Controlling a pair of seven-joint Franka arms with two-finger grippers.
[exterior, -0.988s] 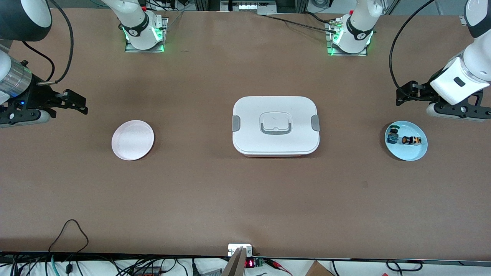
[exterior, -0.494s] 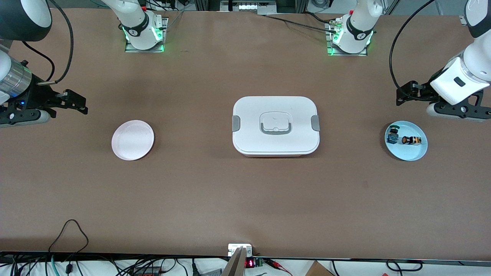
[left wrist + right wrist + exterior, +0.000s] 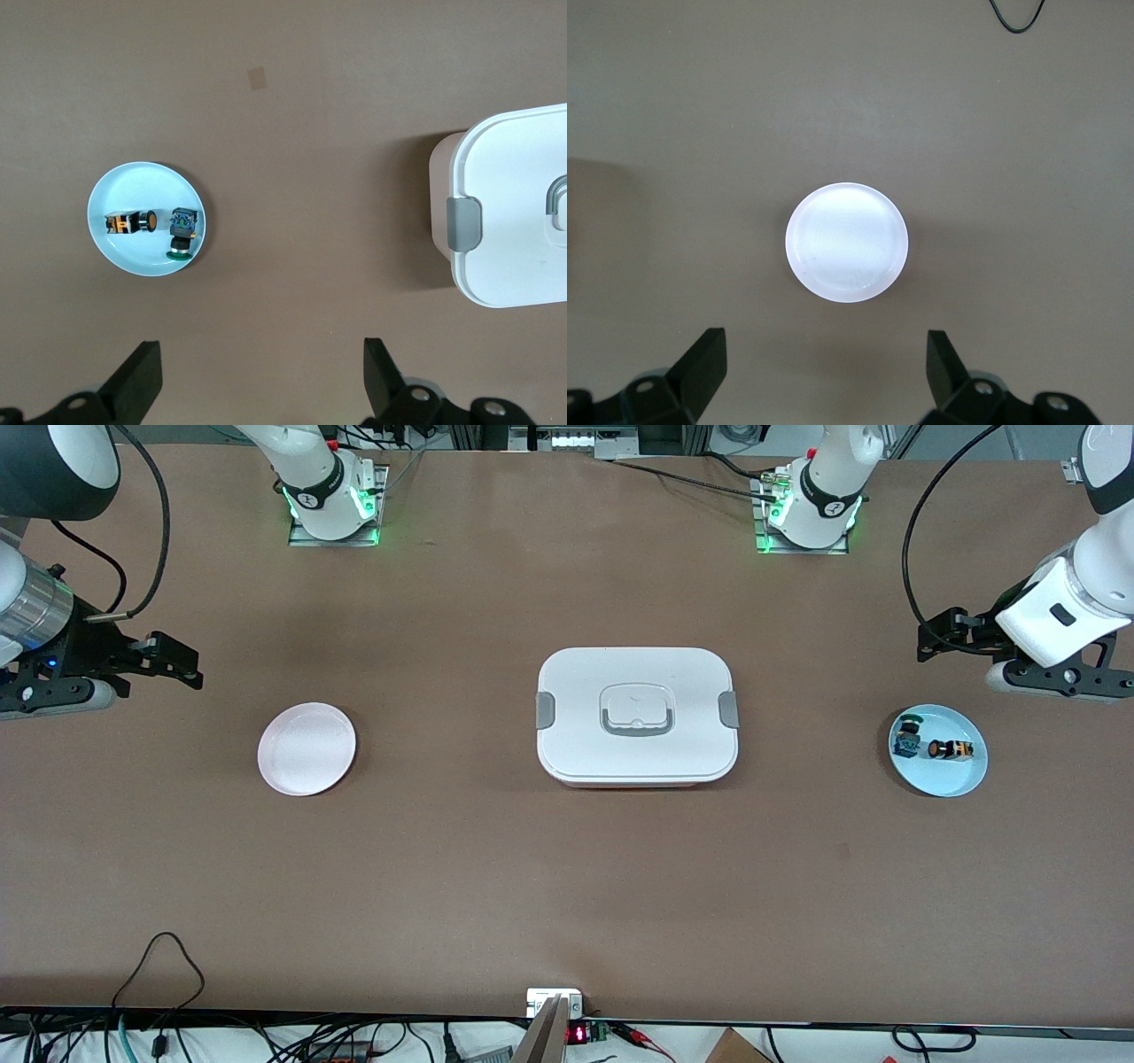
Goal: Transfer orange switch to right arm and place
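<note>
Black fingers of my left hand (image 3: 257, 390) stand spread above the brown desk (image 3: 496, 868), near the round pale-blue plate (image 3: 961, 778). On that plate the small black orange switch (image 3: 949, 750) lies beside a blue-green-capped switch (image 3: 906, 735). My right hand (image 3: 824, 381), also spread, waits above the round pink plate (image 3: 306, 748).

A white lidded box (image 3: 636, 716) sits at the middle of the table (image 3: 567, 886), lid shut, grey clips at both ends and a grey handle flat on top. A pale pink plate (image 3: 306, 748) lies toward the right arm's end. A light blue plate (image 3: 952, 775) lies toward the left arm's end, and on it rests a small switch with a blue-green cap (image 3: 906, 734). A black cable (image 3: 159, 961) loops at the table's near edge.
</note>
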